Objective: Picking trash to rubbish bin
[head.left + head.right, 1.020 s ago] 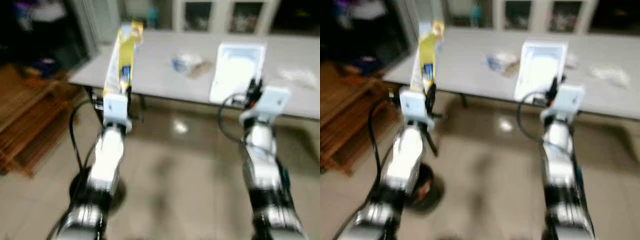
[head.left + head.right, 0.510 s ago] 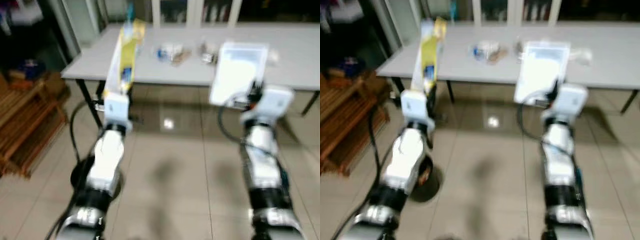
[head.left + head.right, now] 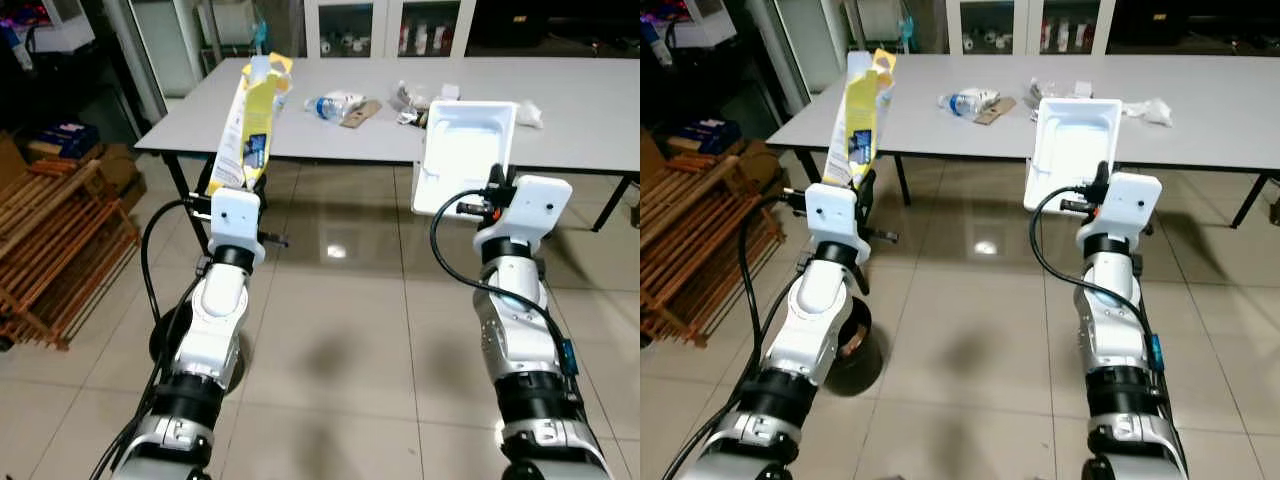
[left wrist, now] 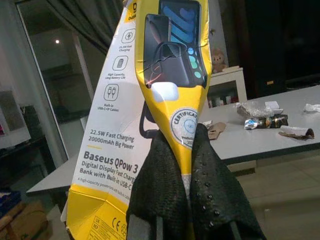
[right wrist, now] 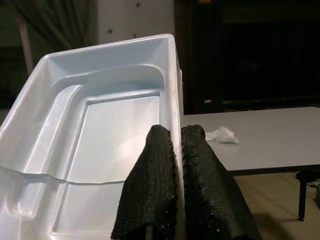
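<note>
Compared with a second ago, the head camera is sitting farther back from the table [image 3: 600, 110], so more of the tiled floor [image 3: 340, 330] and the table's legs are showing, while both arms are keeping the same raised pose with the same loads. The left gripper [image 4: 189, 150] is holding a yellow and white cardboard box [image 3: 248, 125] upright at the left, its jaws pressed shut on the box's lower edge; the box bears a printed picture of a power bank. The right gripper [image 5: 177, 150] is holding a white plastic tray [image 3: 462, 155] upright at the right, its jaws closed on the tray's side wall, with the hollow of the tray facing the robot. Both things are hanging in the air in front of the table's near edge, well apart from each other. On the far table a plastic bottle [image 3: 328, 106], a scrap of brown cardboard [image 3: 358, 113], some crumpled wrappers [image 3: 408, 98] and a white wad of paper [image 3: 529, 115] are lying. A dark round bin [image 3: 853, 345] is standing on the floor beside the left arm, and a wooden rack [image 3: 55, 240] is leaning at the far left.
</note>
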Controlling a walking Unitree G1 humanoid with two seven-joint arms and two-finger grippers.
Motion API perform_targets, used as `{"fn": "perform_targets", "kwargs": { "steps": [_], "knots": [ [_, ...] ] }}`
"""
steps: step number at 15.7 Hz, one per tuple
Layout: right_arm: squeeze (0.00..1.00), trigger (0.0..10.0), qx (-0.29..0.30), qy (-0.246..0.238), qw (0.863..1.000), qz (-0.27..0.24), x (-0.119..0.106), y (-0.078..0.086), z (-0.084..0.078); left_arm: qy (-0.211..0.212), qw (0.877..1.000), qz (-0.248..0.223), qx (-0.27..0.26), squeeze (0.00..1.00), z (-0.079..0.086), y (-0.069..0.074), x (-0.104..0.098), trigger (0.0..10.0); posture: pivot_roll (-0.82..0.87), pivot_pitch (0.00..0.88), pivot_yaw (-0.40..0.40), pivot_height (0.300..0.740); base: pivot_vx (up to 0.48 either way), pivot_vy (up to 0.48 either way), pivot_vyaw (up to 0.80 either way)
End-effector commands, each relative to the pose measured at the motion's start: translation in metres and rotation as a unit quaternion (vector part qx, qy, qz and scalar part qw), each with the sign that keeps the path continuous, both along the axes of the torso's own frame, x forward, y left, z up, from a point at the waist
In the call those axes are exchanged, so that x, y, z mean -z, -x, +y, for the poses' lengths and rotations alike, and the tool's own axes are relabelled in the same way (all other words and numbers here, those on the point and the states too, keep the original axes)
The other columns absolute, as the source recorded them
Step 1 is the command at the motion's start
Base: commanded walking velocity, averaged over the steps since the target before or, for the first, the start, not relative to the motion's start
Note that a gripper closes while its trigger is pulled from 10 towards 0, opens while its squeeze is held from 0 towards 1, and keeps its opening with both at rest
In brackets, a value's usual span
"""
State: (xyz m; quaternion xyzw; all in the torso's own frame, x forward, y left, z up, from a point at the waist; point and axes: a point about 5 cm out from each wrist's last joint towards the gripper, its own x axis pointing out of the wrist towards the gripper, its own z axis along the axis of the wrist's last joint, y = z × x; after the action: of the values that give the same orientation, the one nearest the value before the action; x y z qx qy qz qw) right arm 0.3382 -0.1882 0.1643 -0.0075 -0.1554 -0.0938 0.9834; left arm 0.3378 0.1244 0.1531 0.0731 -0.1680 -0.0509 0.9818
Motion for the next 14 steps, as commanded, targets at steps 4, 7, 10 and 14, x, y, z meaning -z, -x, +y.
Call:
{"fn": "perform_targets", "kwargs": {
  "steps": [4,7,10,14],
  "knots": [
    [0.00,10.0,-0.027,0.009,1.000,0.004,-0.0023,-0.0040,0.0120,0.001,1.000,0.002,-0.006,0.00,0.0046,-0.0006,-0.0005,10.0,-0.01,0.000,0.087,0.740,0.000,0.000,0.80],
    [0.00,10.0,-0.028,0.009,1.000,0.009,-0.0010,-0.0038,0.0125,0.000,1.000,0.002,-0.004,0.00,0.0040,-0.0007,-0.0005,10.0,-0.01,0.000,0.089,0.740,0.000,0.000,0.80],
    [0.00,10.0,-0.032,0.010,0.999,0.011,-0.0001,-0.0041,0.0136,0.001,1.000,0.002,-0.002,0.00,0.0033,-0.0009,-0.0008,10.0,-0.01,0.000,0.089,0.740,0.000,0.000,0.80],
    [0.00,10.0,-0.036,0.011,0.999,0.017,0.0014,-0.0044,0.0141,0.001,1.000,0.003,0.000,0.00,0.0022,-0.0002,-0.0004,10.0,0.00,0.000,0.082,0.740,0.000,0.000,0.80]
  ]
}}
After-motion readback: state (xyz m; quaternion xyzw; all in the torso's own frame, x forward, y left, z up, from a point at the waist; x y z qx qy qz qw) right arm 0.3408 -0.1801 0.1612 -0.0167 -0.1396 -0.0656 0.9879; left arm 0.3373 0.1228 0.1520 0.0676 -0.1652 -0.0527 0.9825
